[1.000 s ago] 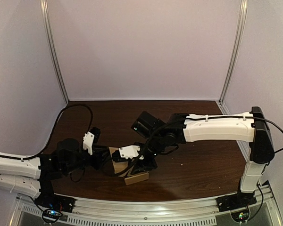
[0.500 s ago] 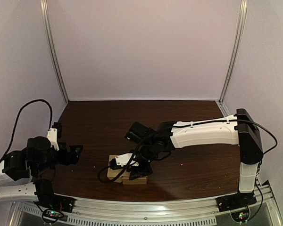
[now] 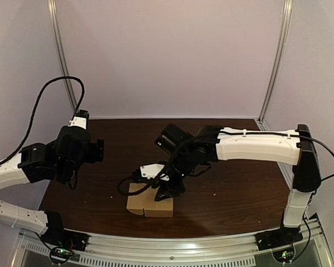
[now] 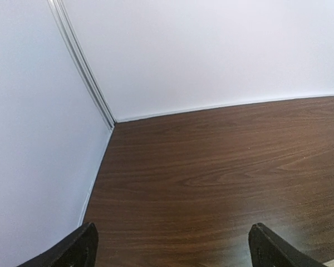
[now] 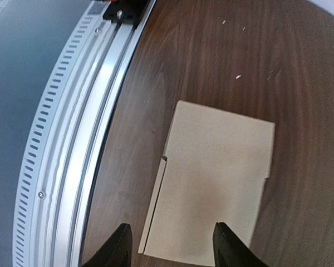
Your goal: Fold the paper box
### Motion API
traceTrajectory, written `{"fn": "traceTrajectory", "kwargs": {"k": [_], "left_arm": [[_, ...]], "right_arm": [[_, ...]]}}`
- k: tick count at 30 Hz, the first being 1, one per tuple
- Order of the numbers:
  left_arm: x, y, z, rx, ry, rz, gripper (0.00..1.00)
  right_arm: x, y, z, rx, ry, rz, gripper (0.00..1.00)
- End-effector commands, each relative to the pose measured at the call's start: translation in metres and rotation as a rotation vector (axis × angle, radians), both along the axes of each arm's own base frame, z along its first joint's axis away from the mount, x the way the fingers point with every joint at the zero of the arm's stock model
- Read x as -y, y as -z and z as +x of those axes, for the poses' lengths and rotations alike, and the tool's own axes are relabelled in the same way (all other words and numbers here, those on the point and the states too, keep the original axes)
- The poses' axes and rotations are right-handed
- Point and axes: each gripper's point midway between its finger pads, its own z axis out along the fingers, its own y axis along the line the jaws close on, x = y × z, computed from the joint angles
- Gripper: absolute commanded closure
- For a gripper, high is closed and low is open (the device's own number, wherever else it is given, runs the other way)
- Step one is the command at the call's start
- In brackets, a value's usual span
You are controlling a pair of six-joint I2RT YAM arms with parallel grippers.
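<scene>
Top external cam: paper box (image 3: 149,204) lies flat on the dark wood table (image 3: 239,189), nr the front edge, just behind the metal rail (image 3: 172,245). It's tan, w/ a seam splitting its near face into two panels. Right gripper (image 3: 166,192) hangs over the box's far edge and covers part of it from this angle; can't tell if it touches. A black cable (image 3: 127,186) loops out from that wrist to the left of the box and crosses its far-left corner.

Right wrist cam: fingers (image 5: 118,247) stand apart w/ nothing pinched btwn them, and the right gripper (image 5: 172,249) points down at the box (image 5: 217,183). A short slit shows on the box's left side. The perforated rail (image 5: 78,139) runs alongside, near the box but not touching. A few pale specks (image 5: 238,76) sit on the wood beyond it.

Left gripper (image 3: 97,150) is raised at the far-left of the table, well apart from the box, w/ a long black cable (image 3: 44,100) arching above its arm. Left wrist cam: left gripper (image 4: 172,247) is spread wide, holding nothing, facing bare wood and the white walls w/ a corner post (image 4: 83,67).
</scene>
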Motion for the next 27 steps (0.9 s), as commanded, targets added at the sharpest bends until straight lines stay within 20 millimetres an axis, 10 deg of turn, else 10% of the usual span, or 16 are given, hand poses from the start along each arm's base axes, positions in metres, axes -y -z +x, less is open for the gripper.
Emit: {"fn": "traceTrajectory", "kwargs": {"k": [1,12,27], "left_arm": [[0.001,-0.022,0.007,0.121,-0.028,-0.014,0.03],[-0.038,0.004,-0.010,0.021,-0.173,-0.009,0.03],[-0.019,0.026,-0.010,-0.052,-0.044,0.023,0.05]], "right_arm": [[0.001,-0.061,0.015,0.085,0.081,0.103,0.49],[-0.024,0.009,0.057,0.057,0.161,-0.033,0.56],[-0.028,0.054,0.078,-0.068,0.228,-0.117,0.92]]}}
